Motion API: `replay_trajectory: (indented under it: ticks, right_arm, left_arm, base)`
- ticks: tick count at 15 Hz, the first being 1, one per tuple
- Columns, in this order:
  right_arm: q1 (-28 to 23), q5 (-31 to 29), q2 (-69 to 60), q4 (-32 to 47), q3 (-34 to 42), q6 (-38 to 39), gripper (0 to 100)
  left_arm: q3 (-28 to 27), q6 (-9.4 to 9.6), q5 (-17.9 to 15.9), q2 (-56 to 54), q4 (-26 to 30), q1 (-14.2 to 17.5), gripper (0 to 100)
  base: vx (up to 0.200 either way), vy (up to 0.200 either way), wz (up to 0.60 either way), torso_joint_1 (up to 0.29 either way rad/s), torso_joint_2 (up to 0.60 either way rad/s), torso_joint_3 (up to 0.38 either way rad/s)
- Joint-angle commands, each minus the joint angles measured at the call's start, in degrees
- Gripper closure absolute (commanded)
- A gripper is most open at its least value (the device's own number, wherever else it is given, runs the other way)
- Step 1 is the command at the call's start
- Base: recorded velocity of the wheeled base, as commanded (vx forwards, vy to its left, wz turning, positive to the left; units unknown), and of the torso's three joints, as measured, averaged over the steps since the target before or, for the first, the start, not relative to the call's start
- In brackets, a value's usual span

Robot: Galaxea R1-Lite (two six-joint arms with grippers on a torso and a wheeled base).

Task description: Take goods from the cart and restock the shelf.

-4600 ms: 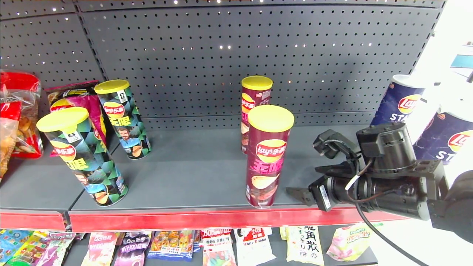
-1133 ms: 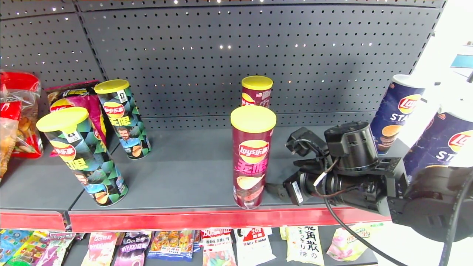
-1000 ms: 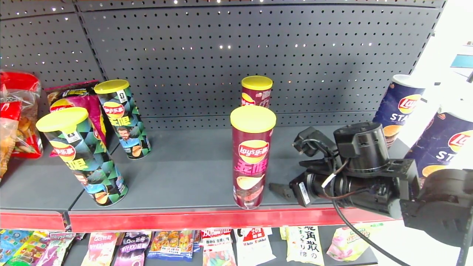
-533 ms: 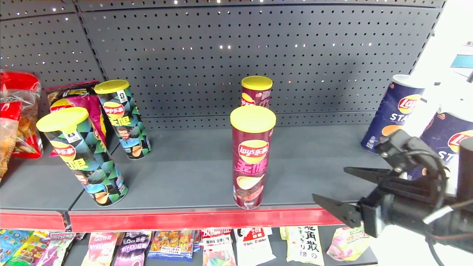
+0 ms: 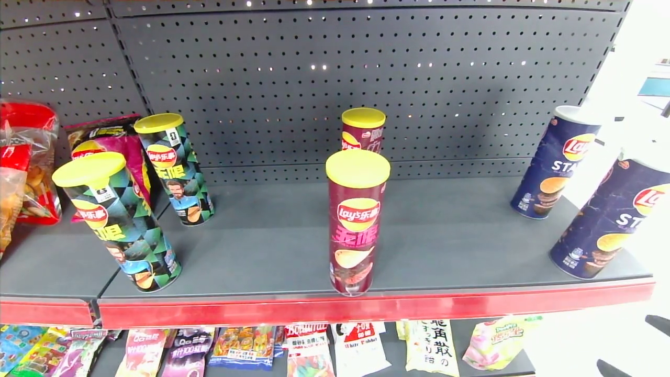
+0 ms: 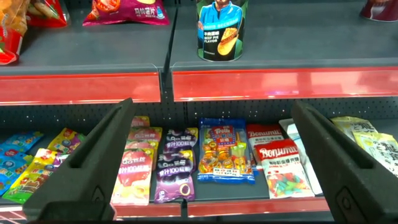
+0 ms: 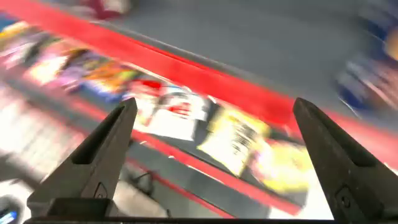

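The left claw [image 6: 212, 104] and right claw [image 7: 213, 104] are hanging released, gripping nothing, before the lower bags [image 6: 225, 152]. At frame centre the maroon can [image 5: 356, 225] is standing upright at the shelf [image 5: 272, 246] front, probably facing shoppers, hiding most of its twin [image 5: 363, 128] behind.

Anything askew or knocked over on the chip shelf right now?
Nothing toppled or spilled. The front maroon can stands upright just behind the shelf's red lip, roughly in line with the rear maroon can.
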Motion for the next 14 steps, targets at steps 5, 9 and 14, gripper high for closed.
replay_trajectory:
  ticks: [5, 9, 14]
  right_arm:
    - [-10.9, -6.6, -31.9, 7.5, 10.2, 6.0, 0]
    - [-10.8, -7.7, -31.9, 7.5, 10.2, 4.1, 0]
    - [-10.8, -7.4, -31.9, 7.5, 10.2, 4.6, 0]
  left_arm:
    - [0.0, 0.0, 0.0, 0.0, 0.0, 0.0, 0]
    - [0.0, 0.0, 0.0, 0.0, 0.0, 0.0, 0]
    - [0.0, 0.0, 0.0, 0.0, 0.0, 0.0, 0]
  base:
    - [0.0, 0.0, 0.0, 0.0, 0.0, 0.0]
    - [0.0, 0.0, 0.0, 0.0, 0.0, 0.0]
    - [0.0, 0.0, 0.0, 0.0, 0.0, 0.0]
